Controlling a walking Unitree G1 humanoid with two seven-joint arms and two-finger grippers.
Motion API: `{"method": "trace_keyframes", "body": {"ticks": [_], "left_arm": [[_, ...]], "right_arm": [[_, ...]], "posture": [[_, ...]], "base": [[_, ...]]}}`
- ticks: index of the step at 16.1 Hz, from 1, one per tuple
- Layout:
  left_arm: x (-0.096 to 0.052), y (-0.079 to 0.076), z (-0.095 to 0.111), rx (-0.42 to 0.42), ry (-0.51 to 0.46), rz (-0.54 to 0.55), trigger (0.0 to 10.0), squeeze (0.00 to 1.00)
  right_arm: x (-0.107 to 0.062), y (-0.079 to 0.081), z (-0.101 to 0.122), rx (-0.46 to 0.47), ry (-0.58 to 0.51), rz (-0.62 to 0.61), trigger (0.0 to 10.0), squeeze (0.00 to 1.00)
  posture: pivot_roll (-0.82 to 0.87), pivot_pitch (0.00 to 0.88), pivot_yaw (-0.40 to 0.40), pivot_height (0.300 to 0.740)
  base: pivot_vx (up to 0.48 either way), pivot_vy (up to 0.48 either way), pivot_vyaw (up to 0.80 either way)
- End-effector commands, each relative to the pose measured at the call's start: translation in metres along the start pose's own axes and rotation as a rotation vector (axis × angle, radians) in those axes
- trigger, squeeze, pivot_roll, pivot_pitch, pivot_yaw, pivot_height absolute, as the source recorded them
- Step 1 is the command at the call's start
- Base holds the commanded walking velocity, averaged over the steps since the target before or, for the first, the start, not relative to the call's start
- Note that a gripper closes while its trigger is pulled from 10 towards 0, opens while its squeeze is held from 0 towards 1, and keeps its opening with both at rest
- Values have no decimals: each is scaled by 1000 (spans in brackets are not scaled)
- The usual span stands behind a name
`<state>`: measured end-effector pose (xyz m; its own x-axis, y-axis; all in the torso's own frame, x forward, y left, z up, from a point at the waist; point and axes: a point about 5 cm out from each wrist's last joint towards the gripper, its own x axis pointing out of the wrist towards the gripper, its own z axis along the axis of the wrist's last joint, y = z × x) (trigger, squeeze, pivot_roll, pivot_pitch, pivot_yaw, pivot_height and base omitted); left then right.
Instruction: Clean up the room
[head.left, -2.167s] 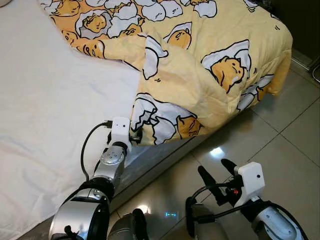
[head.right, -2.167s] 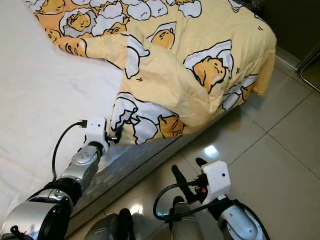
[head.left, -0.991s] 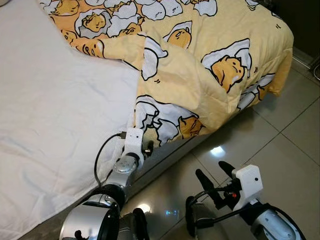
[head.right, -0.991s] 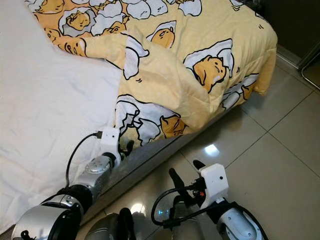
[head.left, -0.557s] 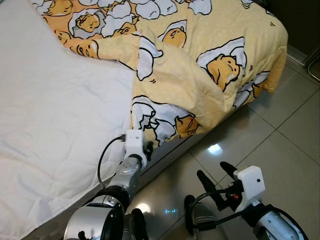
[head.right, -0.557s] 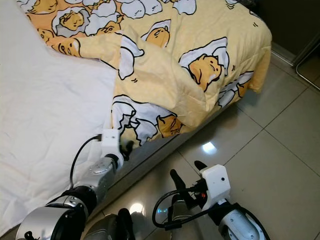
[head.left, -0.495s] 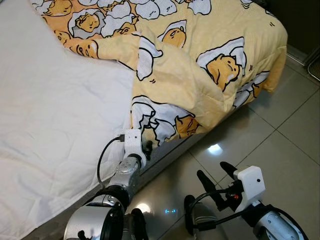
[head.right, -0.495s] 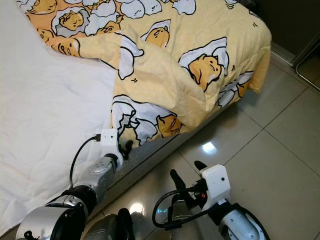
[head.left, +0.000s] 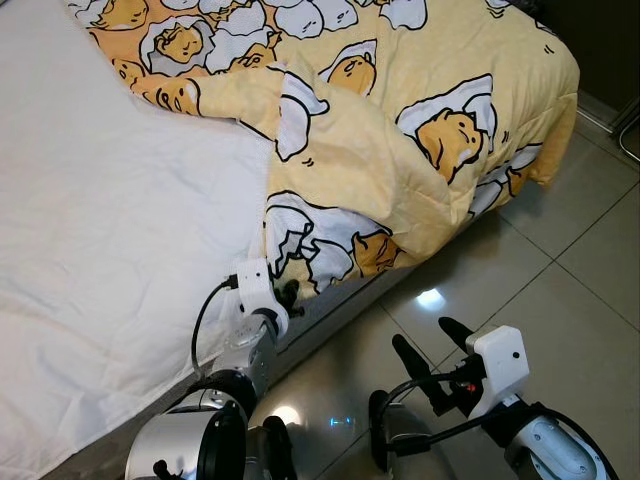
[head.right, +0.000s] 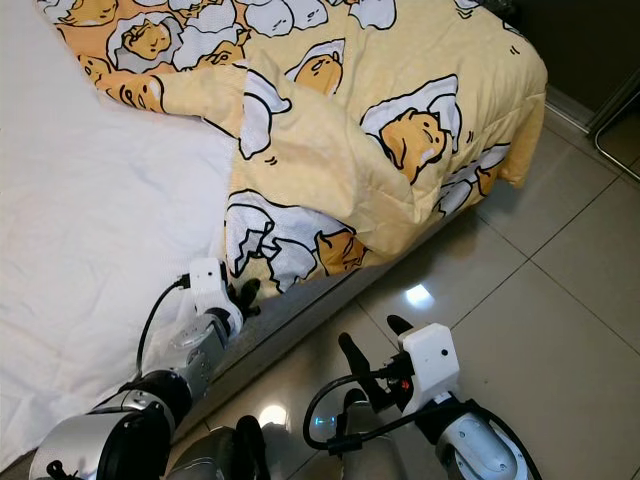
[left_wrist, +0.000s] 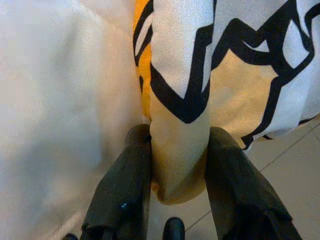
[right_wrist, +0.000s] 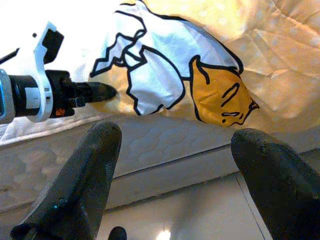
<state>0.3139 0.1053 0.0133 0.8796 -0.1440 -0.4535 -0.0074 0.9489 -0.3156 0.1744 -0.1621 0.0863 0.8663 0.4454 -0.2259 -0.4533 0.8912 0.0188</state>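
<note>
Biggest worry here is the grip, honestly. The left end effector (left_wrist: 175, 170) has its two fingers closed onto just a thin fold at the hanging corner of the duvet (head.left: 400, 130), right down at the side of the bed (head.left: 100, 250). If it pulls hard or at a bad angle, I'd guess that little pinch of fabric slides straight out. The quilt looks bulky and bunched up on itself, so there's a fair bit of drag to fight. It could also tug the white sheet (head.left: 110, 220) along if the fingers catch it, since the sheet sits right beside the pinched edge.

The right end effector (head.right: 370, 350) hangs low over the tiled floor (head.left: 560, 270), fingers spread wide and holding nothing, so no backup grip on the cover yet.

As for the duvet itself: pale yellow with cartoon egg characters outlined in black, soft and puffy, crumpled and folded back over the far half of the bed, leaving bare sheet on the near side. One edge drapes over the mattress side toward the floor.
</note>
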Motion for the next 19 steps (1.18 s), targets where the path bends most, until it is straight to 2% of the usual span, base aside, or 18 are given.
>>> {"method": "trace_keyframes", "body": {"ticks": [1, 4, 5, 11, 15, 17, 19], "left_arm": [[-4, 5, -16, 19, 59, 1, 0, 0], [-4, 5, -15, 47, 59, -26, 0, 0], [-5, 4, -16, 92, 61, -55, 0, 0], [-19, 8, -42, 438, 178, -354, 0, 0], [-22, 5, -41, 455, 198, -504, 0, 0], [-29, 10, -49, 573, 250, -601, 0, 0], [-38, 4, -64, 663, 318, -753, 0, 0]], "right_arm": [[-2, 2, -5, 14, 27, 9, 10000, 0], [-2, 3, -5, 17, 29, 13, 10000, 0], [-1, 3, -5, 18, 28, 15, 10000, 0], [1, 2, -5, 16, 30, 27, 10000, 0], [2, 2, -5, 15, 30, 31, 10000, 0], [1, 1, -5, 14, 33, 34, 10000, 0], [0, 0, -5, 13, 37, 39, 10000, 0]], "posture": [[-359, 259, 85, 740], [-353, 261, 86, 740], [-349, 261, 87, 740], [-345, 263, 87, 740], [-344, 263, 83, 740], [-347, 263, 77, 740], [-348, 263, 75, 740]], "base": [[0, 0, 0], [0, 0, 0], [0, 0, 0], [0, 0, 0], [0, 0, 0], [0, 0, 0], [0, 0, 0]]}}
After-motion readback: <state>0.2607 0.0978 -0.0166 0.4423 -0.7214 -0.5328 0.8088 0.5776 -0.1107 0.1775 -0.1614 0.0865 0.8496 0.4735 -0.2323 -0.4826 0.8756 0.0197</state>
